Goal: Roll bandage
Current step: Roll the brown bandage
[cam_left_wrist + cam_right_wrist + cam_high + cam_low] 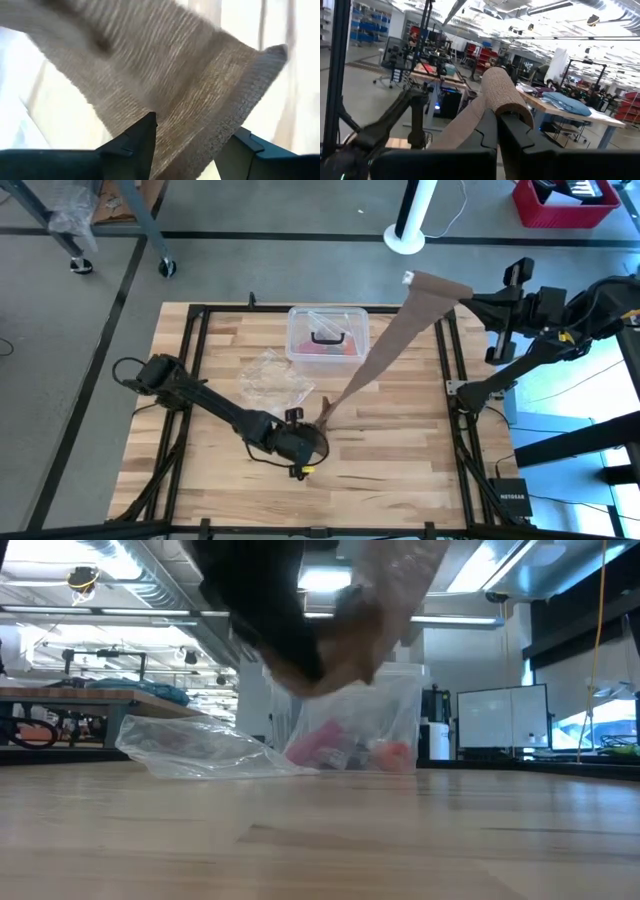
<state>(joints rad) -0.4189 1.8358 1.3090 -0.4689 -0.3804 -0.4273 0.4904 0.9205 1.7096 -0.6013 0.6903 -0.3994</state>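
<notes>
Pale wooden surface (400,450) inside a black frame, grey floor around it. Near to far, starting at the left end effector (318,430), low over the middle of the surface: fingers (142,145) parted, with the lower end of the bandage (385,355) lying between them, not visibly clamped. From there, rising as one taut brown strip up and away to the right end effector (470,300), which hangs off the far right edge of the surface, shut tight on the upper end, with the bandage's rolled-up part at the fingertips in the right wrist view. Just beside the left end effector, toward the far side: clear plastic bag (270,380), crumpled flat. Beyond that, clear plastic box (325,335) with black handle, touching or just under the strip's side edge; cannot tell which from above. Farther off, white pole base (405,235) and red crate (560,200) on the floor.

Handling, judged from the ribbed weave in the left wrist view: light, soft, stretchy, no stiffness of its own, so likely to sag, twist or spring back once tension drops. Rough knit should grip well, not slip. Best held across the full width near the lower end, pinched flat, so the next turn starts square. Far end probably kept under light tension while rolling.
</notes>
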